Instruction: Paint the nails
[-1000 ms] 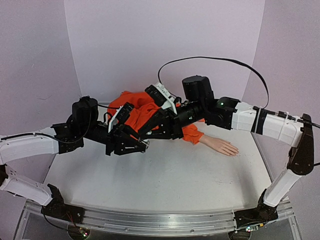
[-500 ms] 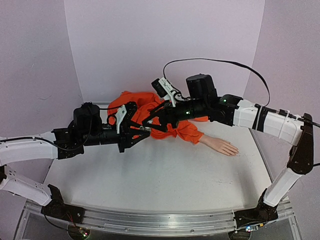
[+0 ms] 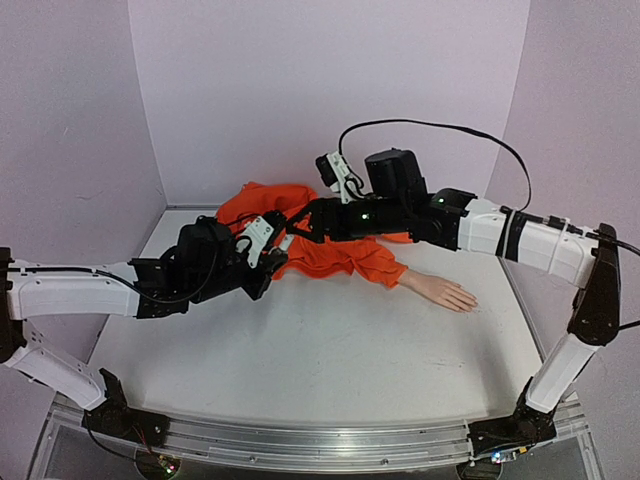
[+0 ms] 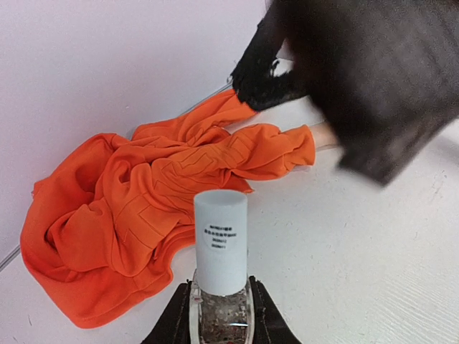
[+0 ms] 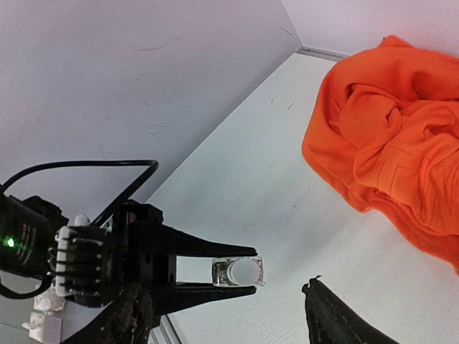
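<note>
1. A white table stands between pale lilac walls.
2. The nails are too small to make out. They tip a pale peach mannequin hand that lies flat at the end of an orange sleeve, well apart from both sets of fingers.
3. The left gripper is clamped on a clear, white-capped bottle.
4. The right gripper is spread wide and empty, near that bottle.

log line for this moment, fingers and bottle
left fingers: shut on bottle | right fingers: open, near cap | mannequin hand: on table, apart from both
</note>
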### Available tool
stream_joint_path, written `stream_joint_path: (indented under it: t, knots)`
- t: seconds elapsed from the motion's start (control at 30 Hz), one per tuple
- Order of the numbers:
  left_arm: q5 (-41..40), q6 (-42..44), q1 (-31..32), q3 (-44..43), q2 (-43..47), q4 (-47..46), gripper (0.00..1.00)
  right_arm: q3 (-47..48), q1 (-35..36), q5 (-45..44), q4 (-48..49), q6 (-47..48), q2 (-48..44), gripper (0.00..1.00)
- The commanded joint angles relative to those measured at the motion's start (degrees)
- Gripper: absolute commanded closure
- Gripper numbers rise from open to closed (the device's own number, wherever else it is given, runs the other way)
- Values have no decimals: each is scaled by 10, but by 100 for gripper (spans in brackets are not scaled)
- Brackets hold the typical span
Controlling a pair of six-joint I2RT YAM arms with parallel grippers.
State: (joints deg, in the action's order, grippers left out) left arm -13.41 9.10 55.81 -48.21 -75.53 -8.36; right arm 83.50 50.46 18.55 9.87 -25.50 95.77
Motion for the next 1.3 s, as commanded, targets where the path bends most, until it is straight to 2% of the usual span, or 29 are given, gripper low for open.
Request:
stream_joint_path:
  t: [0.0,0.17,0.43,0.63,0.8,0.87,0.93,1.0,1.03,1.07,1.1,1.13,1.2,1.27]
  knots:
    - [-24,-5,4,-42,-1,-17,100,34,4,-18,17,-56,32,30]
    - [-18,-15,4,-40,-2,-17,100,42,4,-34,16,-80,51,37]
    - [-10,-20,4,-40,-2,-17,100,70,5,-7,18,-92,81,54]
    - [-16,-17,4,-40,-3,-17,100,66,5,28,33,-100,96,63]
    - [-18,-6,4,-35,6,-17,100,45,4,64,63,-95,93,66]
    - [9,-2,4,-32,15,-17,100,44,3,83,65,-76,92,80]
    - [81,2,1,-23,36,-17,100,40,-2,102,64,-52,83,99]
    - [292,-4,-22,-11,71,-18,100,33,-10,149,66,5,67,100]
    - [436,-13,-44,-8,85,-22,100,27,-10,208,66,62,58,100]
    - [572,-21,-65,-11,93,-27,100,20,-9,295,64,130,50,100]
    - [706,-37,-81,-21,95,-32,100,10,-9,439,54,206,43,100]
    - [805,-55,-83,-36,91,-33,100,5,-7,485,31,253,33,100]
    - [907,-102,-83,-68,67,-33,100,-7,-4,486,3,289,4,100]
    - [909,-119,-84,-76,51,-34,100,-18,-1,477,4,294,-10,100]
